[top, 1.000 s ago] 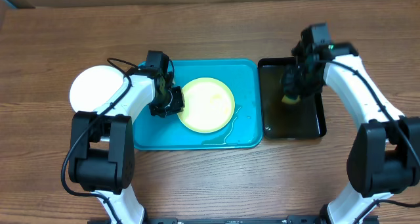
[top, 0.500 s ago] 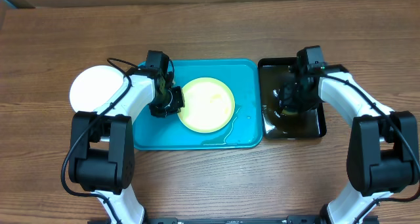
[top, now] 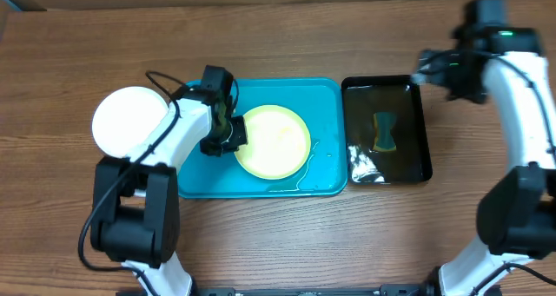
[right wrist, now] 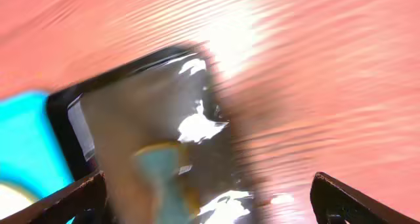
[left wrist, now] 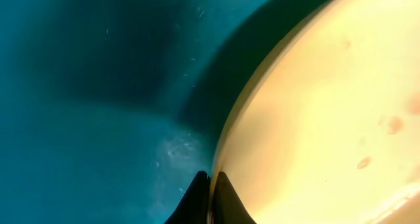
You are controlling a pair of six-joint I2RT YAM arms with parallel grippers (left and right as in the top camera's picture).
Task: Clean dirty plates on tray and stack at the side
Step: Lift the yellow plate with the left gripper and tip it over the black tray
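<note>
We see the left gripper (top: 228, 136) clamped on the left rim of the yellow-green plate (top: 278, 140), in the middle of the tray (top: 326, 92). The white plate (top: 130, 122) lies past its left edge, nearer this arm. The right gripper (top: 432, 70) stands open.

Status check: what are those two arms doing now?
Left gripper shut on rim of pale yellow-green round plate, in turquoise plastic tray. Right gripper open, empty. Nothing in the way.

White arm links (top: 178, 127), black joints (top: 139, 213) (thin black cables (top: 156, 75)).
</note>
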